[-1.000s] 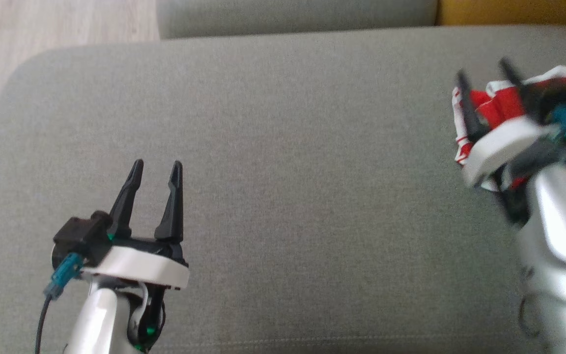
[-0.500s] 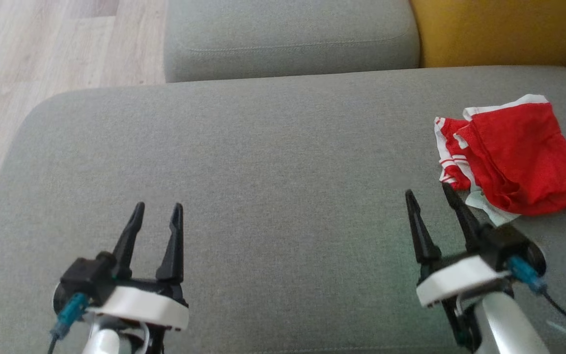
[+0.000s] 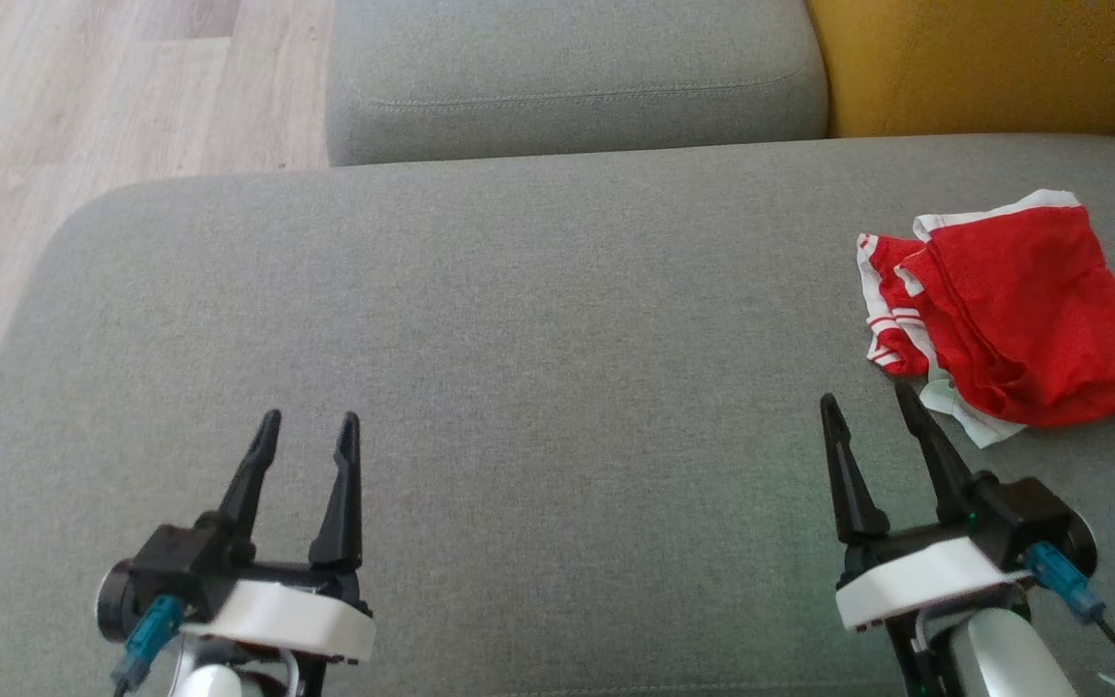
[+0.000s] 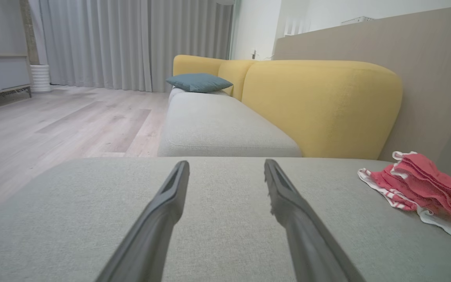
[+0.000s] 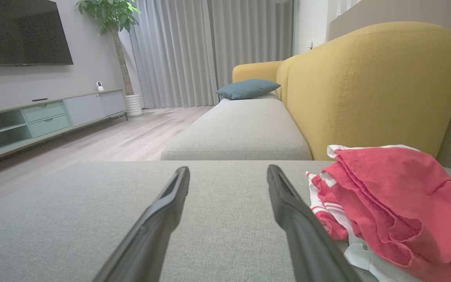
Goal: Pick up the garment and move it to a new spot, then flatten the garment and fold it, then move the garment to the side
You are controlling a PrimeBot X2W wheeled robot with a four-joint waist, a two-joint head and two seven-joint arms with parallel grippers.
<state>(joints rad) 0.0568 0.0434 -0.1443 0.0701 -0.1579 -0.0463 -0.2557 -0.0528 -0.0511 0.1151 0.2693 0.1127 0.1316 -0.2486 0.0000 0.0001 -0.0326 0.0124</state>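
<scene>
Garment [image 3: 1012,315]: parked loosely folded, red with white trim, at the right end of the grey seat cushion [image 3: 519,319], near the yellow backrest [image 3: 964,68]. Right gripper [image 3: 863,393] just beside it, fingers spread, nothing held. Left gripper [image 3: 312,418] well apart on the other side, same deal, spread and empty. Looks close to done, honestly. Possible mess-up: catching the white hem with a right fingertip on any forward nudge and dragging the fold open. From the head view, reads as 1 flattish red patch. From the right wrist view, several rumpled layers stacked edge-on, plus a blue pillow [image 5: 248,88] further down the sofa.
</scene>
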